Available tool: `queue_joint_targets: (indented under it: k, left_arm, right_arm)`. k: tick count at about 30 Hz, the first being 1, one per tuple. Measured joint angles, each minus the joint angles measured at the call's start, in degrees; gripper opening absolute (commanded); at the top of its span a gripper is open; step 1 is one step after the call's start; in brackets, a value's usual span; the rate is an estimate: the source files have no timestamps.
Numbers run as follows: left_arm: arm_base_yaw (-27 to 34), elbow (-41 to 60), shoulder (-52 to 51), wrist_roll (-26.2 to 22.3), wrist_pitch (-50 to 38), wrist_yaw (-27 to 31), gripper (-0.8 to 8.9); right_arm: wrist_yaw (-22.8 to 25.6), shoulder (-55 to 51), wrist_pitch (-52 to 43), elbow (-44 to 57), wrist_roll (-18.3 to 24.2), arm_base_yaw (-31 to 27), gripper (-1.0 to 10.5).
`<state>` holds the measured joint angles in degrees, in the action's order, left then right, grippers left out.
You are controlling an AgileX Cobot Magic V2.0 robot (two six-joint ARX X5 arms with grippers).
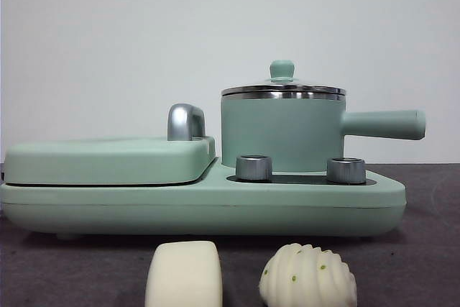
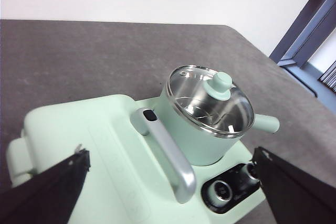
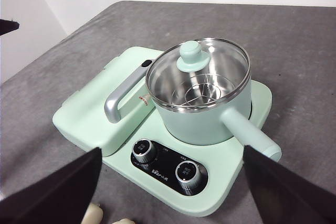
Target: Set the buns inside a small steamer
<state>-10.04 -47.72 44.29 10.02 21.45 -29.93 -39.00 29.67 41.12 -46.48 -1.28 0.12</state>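
Small steamer (image 1: pixel 282 131) is sitting lidded on the cooker base (image 1: pixel 201 203), handle pointing sideways. Buns, smooth (image 1: pixel 184 275) and ridged (image 1: pixel 307 277), are lying in front of the base, nearer the right gripper (image 3: pixel 168 203) (my judgement). Left gripper (image 2: pixel 173 203) is hovering above the grill side; both grippers' jaws are standing spread, holding nothing.

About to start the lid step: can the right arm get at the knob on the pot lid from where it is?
Probably yes. The right gripper hangs open above the cooker, and the lid knob stands exposed on top of the pot, with nothing over it. The chrome handle sits off to one side.
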Motion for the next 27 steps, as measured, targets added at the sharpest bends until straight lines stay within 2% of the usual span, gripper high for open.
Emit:
queue_joint_targets:
  k: [6, 12, 17, 27]
  left_arm:
    - [-1.99, -0.94, 1.07, 2.25, 0.33, 0.00, 5.22]
    - [-5.77, -7.41, 8.20, 2.86, 1.16, 0.00, 5.06]
    - [-10.16, -16.79, 19.06, 2.47, 4.96, 0.00, 4.96]
    - [-18.23, -42.05, 43.17, -4.11, 16.68, 0.87, 4.95]
  right_arm:
    - [-0.02, 0.00, 0.00, 0.00, -0.17, 0.00, 4.4]
    - [-2.51, 0.00, 0.00, 0.00, -1.53, 0.00, 4.4]
    - [-3.23, 0.00, 0.00, 0.00, -1.97, 0.09, 4.4]
    - [-3.23, 0.00, 0.02, 0.00, -2.12, 1.11, 4.4]
